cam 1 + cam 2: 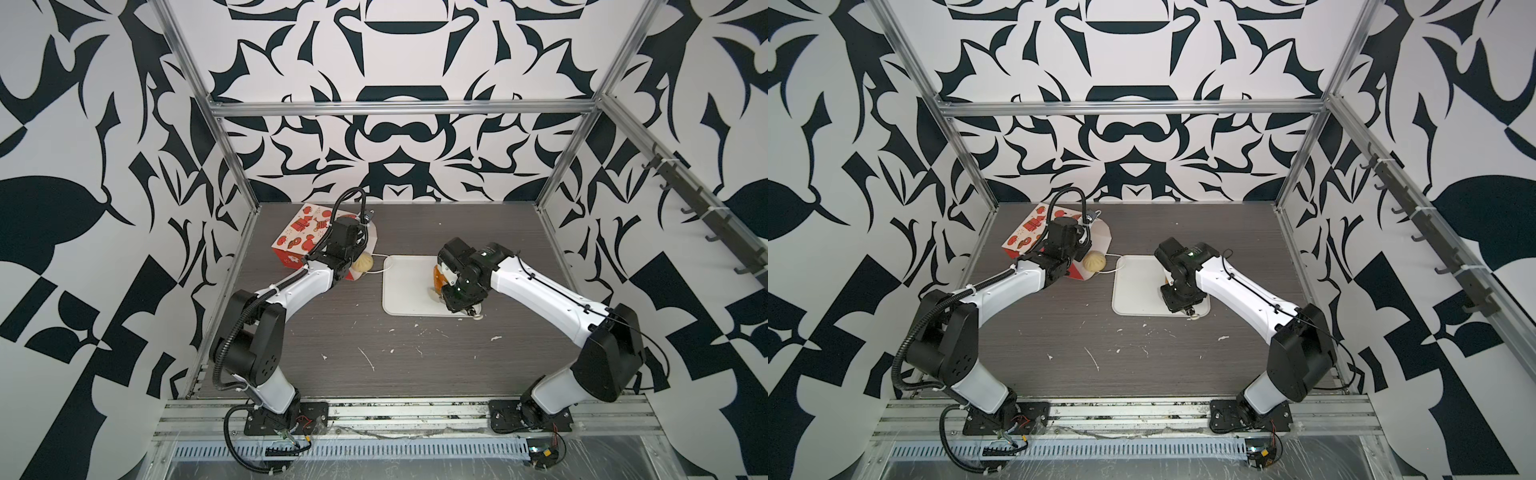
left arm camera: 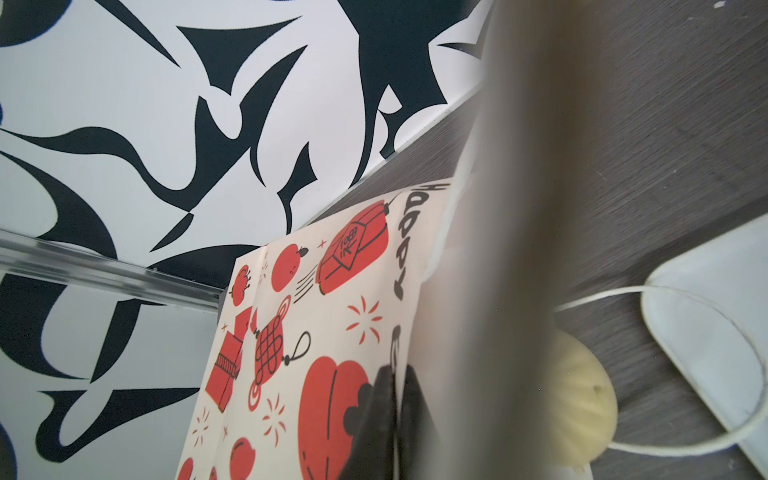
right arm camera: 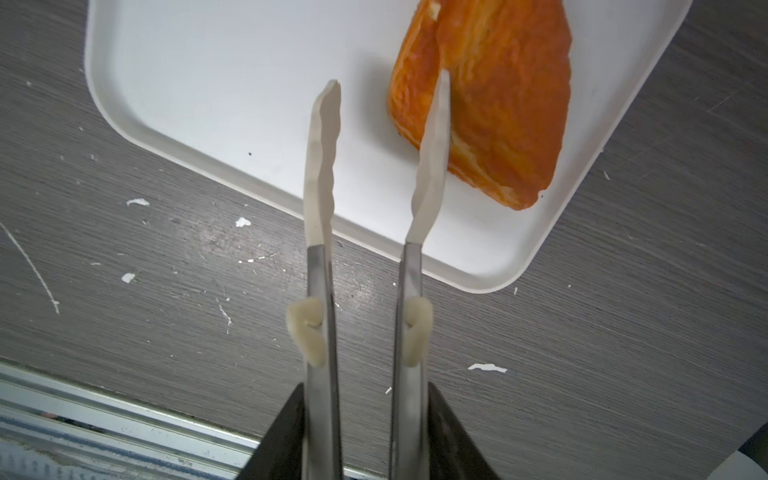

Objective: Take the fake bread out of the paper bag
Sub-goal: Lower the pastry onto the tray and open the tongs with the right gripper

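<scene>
Tongs (image 3: 320,166) at flaky pastry (image 3: 498,104) — right wrist; pinched paper bag (image 2: 324,332) — left.

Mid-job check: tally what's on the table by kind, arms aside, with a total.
Bread in view: 2, bun and orange pastry
Bag: 1
Tray: 1
Tongs: 1
Total: 5

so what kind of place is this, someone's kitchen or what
Most likely a robotics lab test cell, not a kitchen: a left arm and right arm bolted to an aluminium rail, an aluminium frame with black-and-white patterned walls around the grey table, and a flaky toy pastry on a white tray.
</scene>
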{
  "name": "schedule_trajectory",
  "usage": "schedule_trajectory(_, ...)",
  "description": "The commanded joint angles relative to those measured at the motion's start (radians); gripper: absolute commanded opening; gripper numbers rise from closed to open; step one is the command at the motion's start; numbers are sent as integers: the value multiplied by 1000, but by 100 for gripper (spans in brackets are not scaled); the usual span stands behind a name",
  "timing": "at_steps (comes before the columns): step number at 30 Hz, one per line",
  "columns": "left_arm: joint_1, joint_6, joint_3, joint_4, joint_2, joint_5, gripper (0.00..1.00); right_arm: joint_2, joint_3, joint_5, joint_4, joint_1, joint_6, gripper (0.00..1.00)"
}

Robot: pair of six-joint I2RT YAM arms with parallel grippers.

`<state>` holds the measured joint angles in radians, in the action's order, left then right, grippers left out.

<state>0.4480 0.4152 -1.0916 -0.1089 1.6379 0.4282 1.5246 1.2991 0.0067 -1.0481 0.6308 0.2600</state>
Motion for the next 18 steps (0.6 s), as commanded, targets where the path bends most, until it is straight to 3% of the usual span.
schedule_trajectory(1, -7, -10, -1, -21, 4, -7, 7, -51, 52, -15, 31, 1, -3, 45)
schedule_trajectory(5, -8, -12, -2, -25, 7, -8, 7, -53, 44, -5, 65, 1, -7, 44)
schedule_trajectory(18, -7, -13, 2, -23, -1, -11, 7, -25, -21, -123, 218, 2, 7, 40)
